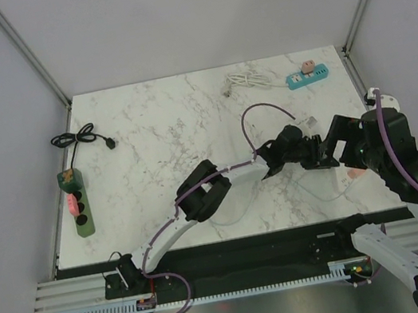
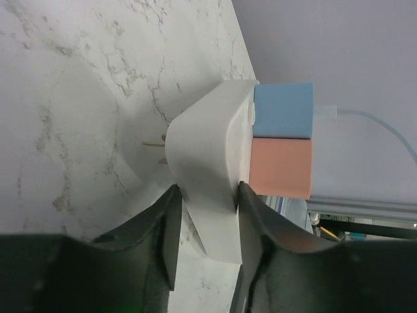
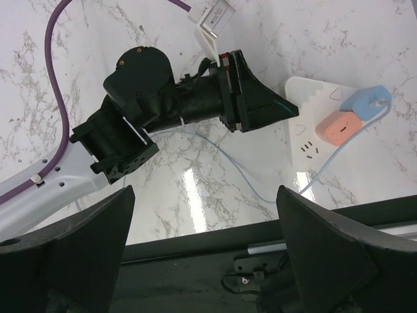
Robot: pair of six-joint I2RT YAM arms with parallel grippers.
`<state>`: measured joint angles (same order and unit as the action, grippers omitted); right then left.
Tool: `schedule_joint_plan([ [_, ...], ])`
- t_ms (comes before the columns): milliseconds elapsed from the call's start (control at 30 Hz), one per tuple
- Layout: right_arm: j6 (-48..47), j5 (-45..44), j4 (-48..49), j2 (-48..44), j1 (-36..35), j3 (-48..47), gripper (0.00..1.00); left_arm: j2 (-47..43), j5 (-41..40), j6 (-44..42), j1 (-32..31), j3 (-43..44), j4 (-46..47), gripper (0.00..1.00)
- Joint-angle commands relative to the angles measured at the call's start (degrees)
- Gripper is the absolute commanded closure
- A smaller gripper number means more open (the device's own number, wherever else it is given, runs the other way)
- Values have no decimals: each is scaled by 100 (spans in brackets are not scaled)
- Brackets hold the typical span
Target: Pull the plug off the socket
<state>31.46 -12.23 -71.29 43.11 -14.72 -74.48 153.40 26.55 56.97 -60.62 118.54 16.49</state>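
Plainly the left gripper [image 2: 207, 195] has its two black fingers pressed against opposite sides of a white plastic socket block [image 2: 202, 143], pinching its narrow end. On the block's face sit a blue square plug [image 2: 282, 109] and, touching it, a salmon-pink square plug [image 2: 280, 166]. A thin white cable [image 2: 371, 117] leaves the blue one. The right gripper [image 3: 205, 192] hangs above, fingers spread wide and holding nothing. The block is held just above the white marble table [image 2: 78, 98], near its front right edge.

Both plugs look like hard, smooth, light plastic, held only by the friction of their pins. The block is likely light too, so it would lift with the plug unless pinned down. The flat side faces of a plug offer the best hold, and the pull should be straight out, not on the cable.

The pins are hidden. From above, the arms cover only part of the block. Which plug is meant cannot be told.
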Motion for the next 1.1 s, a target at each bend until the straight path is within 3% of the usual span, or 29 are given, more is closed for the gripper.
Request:
schedule_joint_plan([
  [0, -26, 194, 1, -14, 22, 39, 2, -99, -194, -72, -11, 38, 153, 62],
  [133, 9, 291, 71, 48, 22, 205, 2, -486, -194, -317, 120, -689, 179, 91],
  [200, 35, 370, 158, 39, 22, 381, 2, -801, -167, -458, 243, -1216, 258, 98],
  [500, 272, 967, 984, 232, 22, 1224, 2, -2164, -149, -836, 955, -3562, 557, 98],
  [700, 431, 1214, 1687, 496, 22, 1840, 2, -3088, -369, -1134, 1210, -4672, 478, 98],
  [900, 852, 820, 1864, 821, 31, 1902, 2, -3273, -387, -1469, 1210, -4665, 179, 97],
  [1000, 1002, 634, 1847, 996, 22, 1867, 2, -3168, -194, -1487, 1211, -4542, 197, 87],
  [1067, 1046, 494, 1864, 1085, 22, 1832, 2, -3141, -150, -1461, 1219, -4515, 205, 76],
])
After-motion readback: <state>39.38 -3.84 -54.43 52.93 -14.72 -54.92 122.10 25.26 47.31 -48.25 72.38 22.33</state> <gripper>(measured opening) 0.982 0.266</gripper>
